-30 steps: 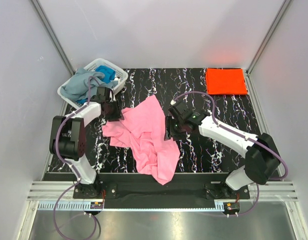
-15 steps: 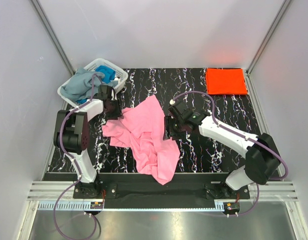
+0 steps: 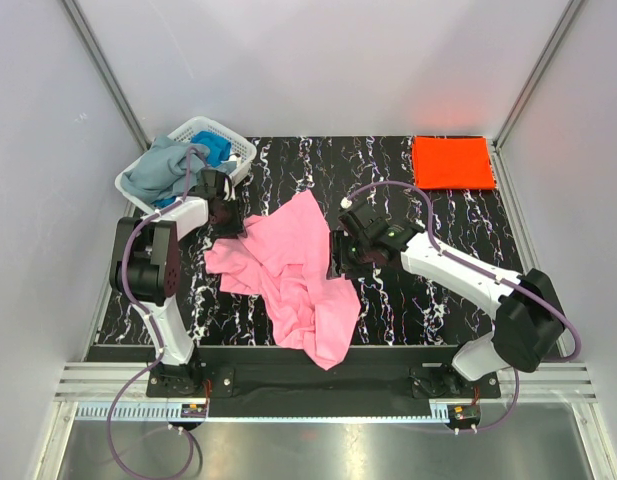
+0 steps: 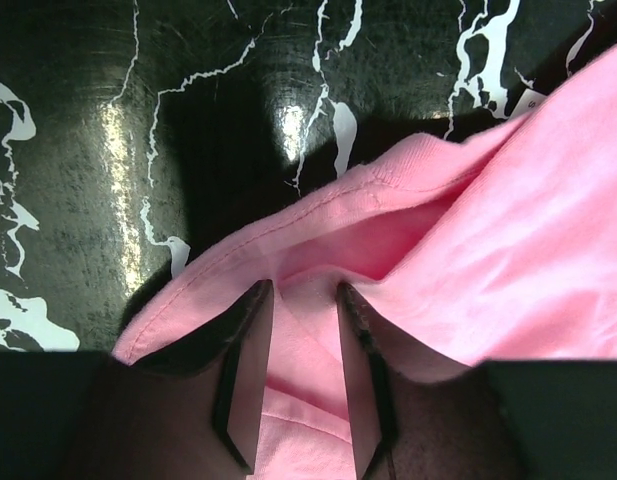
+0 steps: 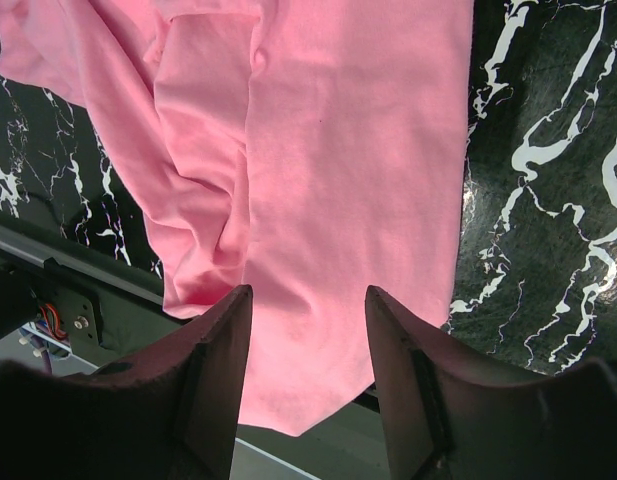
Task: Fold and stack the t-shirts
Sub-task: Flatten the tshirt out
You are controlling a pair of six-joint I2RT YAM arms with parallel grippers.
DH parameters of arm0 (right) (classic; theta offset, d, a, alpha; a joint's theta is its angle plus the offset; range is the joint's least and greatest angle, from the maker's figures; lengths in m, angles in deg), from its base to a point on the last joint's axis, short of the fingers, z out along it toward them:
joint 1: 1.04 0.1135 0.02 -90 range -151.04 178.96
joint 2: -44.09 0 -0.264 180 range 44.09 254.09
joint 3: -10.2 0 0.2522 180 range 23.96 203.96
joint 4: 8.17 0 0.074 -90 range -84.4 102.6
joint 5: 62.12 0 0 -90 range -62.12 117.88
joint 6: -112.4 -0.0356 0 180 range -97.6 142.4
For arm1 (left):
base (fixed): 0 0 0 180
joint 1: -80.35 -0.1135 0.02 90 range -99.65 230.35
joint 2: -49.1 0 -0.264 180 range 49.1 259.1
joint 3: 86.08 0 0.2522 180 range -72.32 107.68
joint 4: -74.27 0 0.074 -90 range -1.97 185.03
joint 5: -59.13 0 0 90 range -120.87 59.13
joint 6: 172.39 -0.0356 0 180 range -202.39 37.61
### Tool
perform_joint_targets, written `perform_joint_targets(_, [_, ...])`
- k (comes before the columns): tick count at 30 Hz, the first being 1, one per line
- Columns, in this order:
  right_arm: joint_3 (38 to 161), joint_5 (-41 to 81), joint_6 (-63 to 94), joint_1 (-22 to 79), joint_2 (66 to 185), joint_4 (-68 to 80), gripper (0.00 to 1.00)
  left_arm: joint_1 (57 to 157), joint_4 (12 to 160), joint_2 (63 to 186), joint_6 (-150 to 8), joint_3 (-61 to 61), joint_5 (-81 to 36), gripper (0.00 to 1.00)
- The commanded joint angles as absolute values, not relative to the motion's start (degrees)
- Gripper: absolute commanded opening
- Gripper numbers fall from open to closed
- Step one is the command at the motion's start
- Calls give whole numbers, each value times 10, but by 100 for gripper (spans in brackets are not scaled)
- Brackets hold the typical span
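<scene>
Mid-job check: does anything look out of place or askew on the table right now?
Yes: the pink t-shirt lies crumpled, its lower end drooping over the near edge of the table. The grey-blue t-shirt spills over the basket rim. The orange-red t-shirt lies neatly folded.

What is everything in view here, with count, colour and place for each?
table: one, black with white veins
basket: one, white, far left corner
pink t-shirt: one, pink, crumpled mid-table, hanging over the near edge
orange-red t-shirt: one, orange-red, folded flat, far right corner
grey-blue shirt: one, grey-blue, draped in the basket
blue shirt: one, blue, in the basket
left claw: one, black, open at pink t-shirt's left edge
right claw: one, black, open over its right side
</scene>
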State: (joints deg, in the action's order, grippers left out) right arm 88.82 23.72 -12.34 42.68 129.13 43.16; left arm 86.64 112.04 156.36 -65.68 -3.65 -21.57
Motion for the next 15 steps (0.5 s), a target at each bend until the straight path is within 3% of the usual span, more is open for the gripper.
perform_joint_targets(1, [892, 234, -119, 428, 1275, 424, 57, 869, 1095, 1540, -666, -24, -202, 36])
perform_joint_targets(6, [887, 235, -120, 428, 1268, 422, 57, 869, 1094, 1541, -664, -21, -193, 27])
perform_joint_targets(15, [889, 231, -121, 429, 1278, 418, 58, 882, 1117, 1517, -661, -9, -211, 25])
